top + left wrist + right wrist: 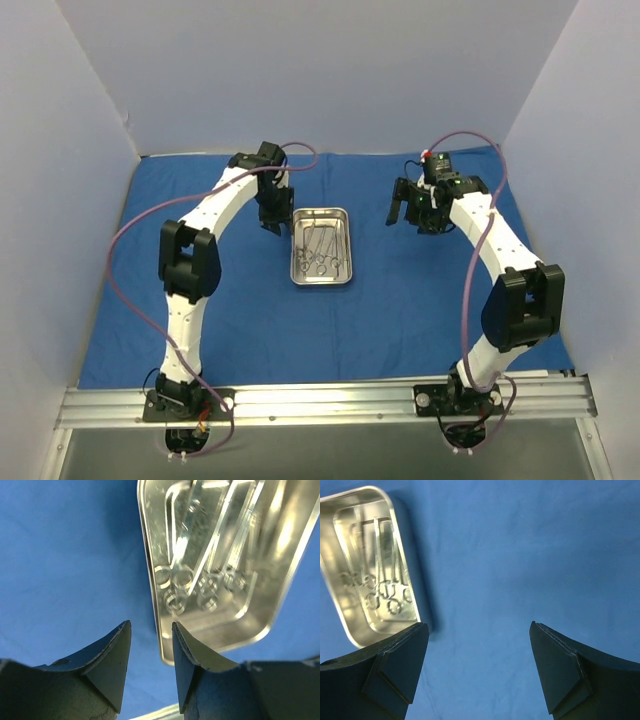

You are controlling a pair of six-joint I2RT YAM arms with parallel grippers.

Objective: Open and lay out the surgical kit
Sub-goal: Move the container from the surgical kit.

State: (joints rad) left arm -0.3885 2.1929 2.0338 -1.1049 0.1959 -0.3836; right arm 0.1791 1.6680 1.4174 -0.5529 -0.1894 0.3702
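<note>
1 cloth [400, 320], 1 tray [321, 282], about 4 instruments [320, 250].

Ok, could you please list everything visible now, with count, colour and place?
rail: one, silver, near edge.
cloth: one, royal blue, spread flat behind the rail.
tray: one, shiny steel, on the cloth's middle.
instruments: several, count unclear, steel, inside the tray.
cables: two, purple, along the arms.
arms: two, white and black, on the rail.
left tool: one, black, open, empty, by the tray's left rim.
right tool: one, black, open, empty, right of the tray.
</note>
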